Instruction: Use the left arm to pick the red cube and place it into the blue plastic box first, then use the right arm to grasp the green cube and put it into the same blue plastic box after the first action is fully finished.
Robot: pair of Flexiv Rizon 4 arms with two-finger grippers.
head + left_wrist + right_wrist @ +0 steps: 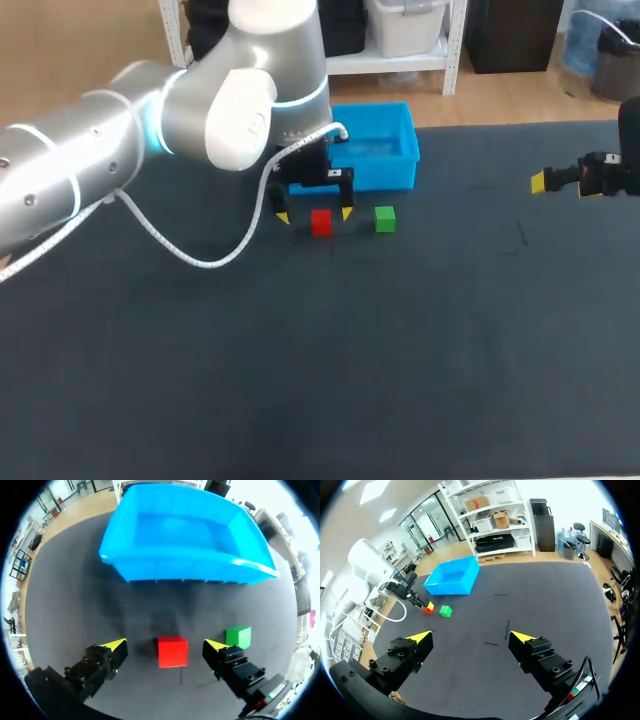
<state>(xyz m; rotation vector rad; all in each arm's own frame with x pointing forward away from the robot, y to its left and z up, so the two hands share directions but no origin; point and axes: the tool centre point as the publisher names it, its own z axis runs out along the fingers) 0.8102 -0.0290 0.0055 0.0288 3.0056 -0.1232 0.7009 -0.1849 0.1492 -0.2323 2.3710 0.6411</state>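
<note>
a dark table [300,380] is seen from above, with a blue plastic box [380,175] standing at its far side. the left arm is stretched in from the left, and the left gripper [315,214] is held low over the table just in front of the box. its jaws are spread wide. in the left wrist view the red cube [173,652] is seen resting on the table between the two yellow-tipped fingers [116,646]. a gap of bare table is left on each side of the cube, so it is touched by neither finger and nothing is gripped. the green cube [238,636] is set on the table just beyond the outer side of one finger, close to the red cube and near the front wall of the box [175,567]. no cube is seen inside the box.

the right gripper [471,636] is held at the right edge of the table, well apart from both cubes. its jaws are also spread wide, and nothing is held between them; only bare table is seen there. from its view the green cube [445,611] and the box [452,580] are seen far ahead.
</note>
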